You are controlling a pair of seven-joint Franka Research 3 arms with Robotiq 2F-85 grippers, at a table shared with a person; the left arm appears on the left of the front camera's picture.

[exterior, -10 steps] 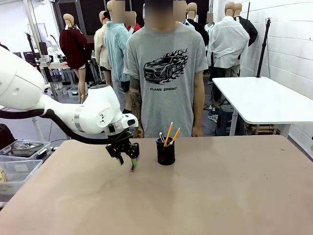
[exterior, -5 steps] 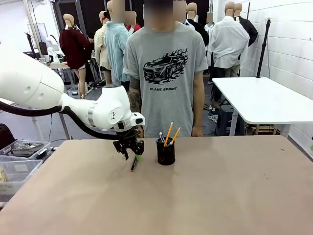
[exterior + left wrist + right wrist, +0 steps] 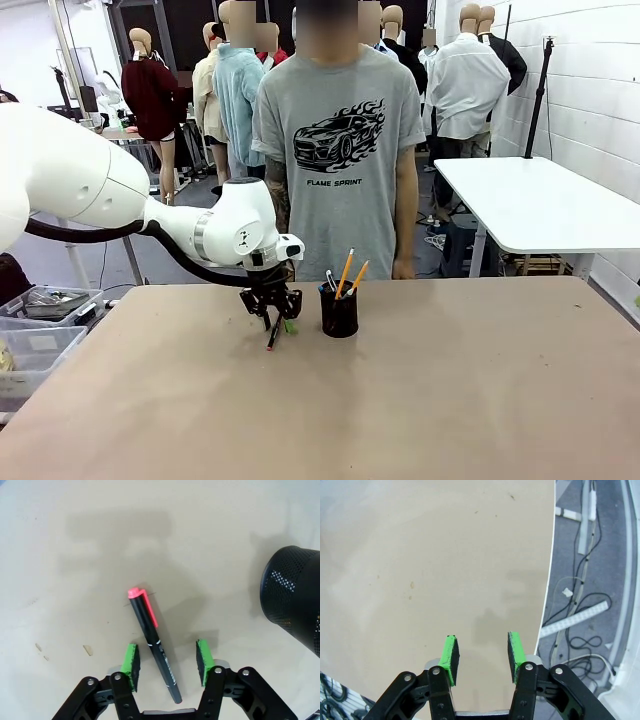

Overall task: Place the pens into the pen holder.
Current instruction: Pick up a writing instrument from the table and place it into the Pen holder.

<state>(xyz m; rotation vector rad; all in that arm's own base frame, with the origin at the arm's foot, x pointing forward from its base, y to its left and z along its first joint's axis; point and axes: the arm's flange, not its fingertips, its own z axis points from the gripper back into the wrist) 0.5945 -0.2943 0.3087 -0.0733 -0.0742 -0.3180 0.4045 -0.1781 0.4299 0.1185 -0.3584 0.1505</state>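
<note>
A black pen with a red cap lies flat on the table, just left of the black mesh pen holder. My left gripper hangs low over it, pointing down. In the left wrist view the pen runs between the green pads of my left gripper, which is open, with a gap on both sides. The pen holder stands at the right edge of that view. Two yellow-orange pencils and a pale pen stick out of the holder. My right gripper is open and holds nothing, above bare table near an edge.
A person in a grey T-shirt stands at the table's far side, right behind the holder. The brown table is bare to the right and front. Cables lie on the floor past the table edge in the right wrist view.
My left arm has swung to the right and farther across the table, bringing the gripper over the red-capped pen beside the holder. The pen and the holder have stayed put.
</note>
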